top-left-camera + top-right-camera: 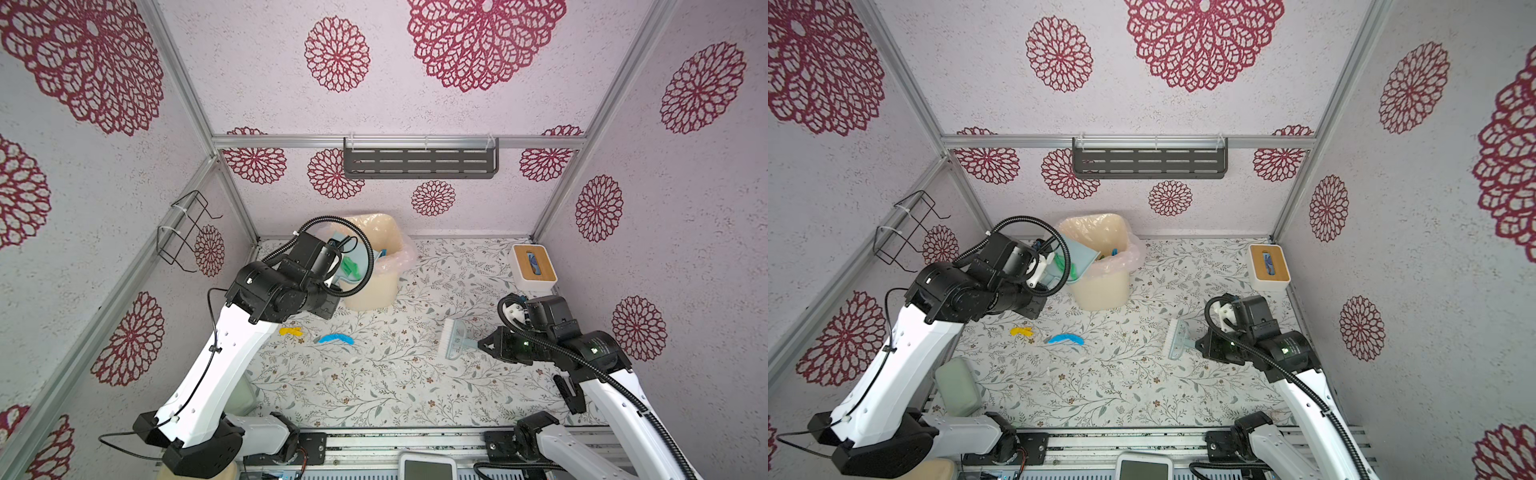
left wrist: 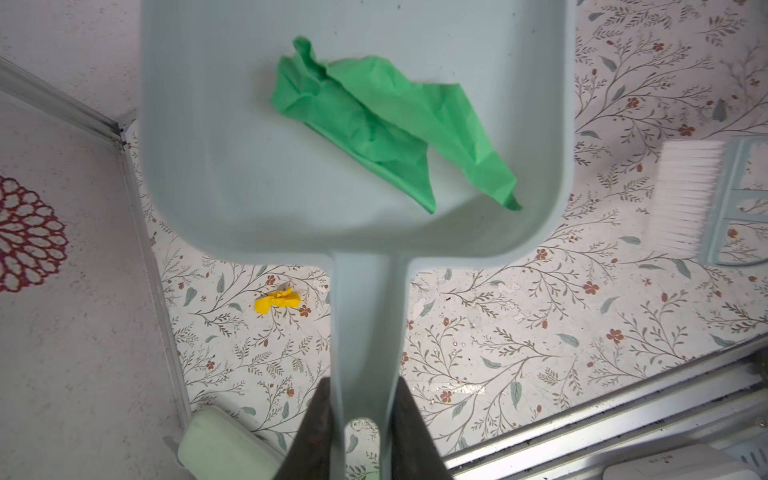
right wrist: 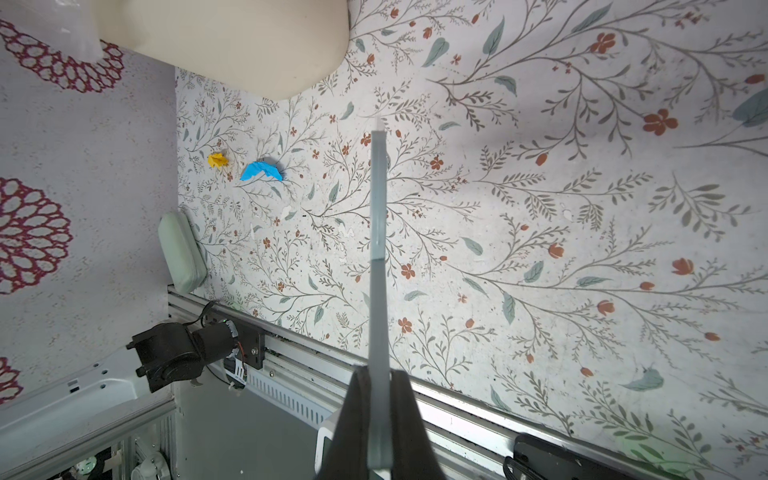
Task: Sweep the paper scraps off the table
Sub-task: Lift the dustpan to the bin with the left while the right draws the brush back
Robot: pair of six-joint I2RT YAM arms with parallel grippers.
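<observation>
My left gripper [image 2: 362, 380] is shut on the handle of a pale blue dustpan [image 2: 357, 174], which is tilted at the rim of the cream bin [image 1: 374, 286]. A crumpled green paper scrap [image 2: 386, 124] lies in the pan. In both top views a yellow scrap [image 1: 291, 331] and a blue scrap [image 1: 336, 338] lie on the table [image 1: 415, 382] below the left arm. More scraps show inside the bin [image 1: 1114, 251]. At the right, my right gripper [image 3: 379, 374] is shut on the handle of a brush [image 1: 455, 338] with white bristles, held just over the table.
A white tissue box with a wooden lid [image 1: 533, 266] stands at the back right. A pale green case [image 1: 959, 386] lies at the front left. A wire rack [image 1: 183, 232] hangs on the left wall, a grey shelf [image 1: 419, 162] on the back wall.
</observation>
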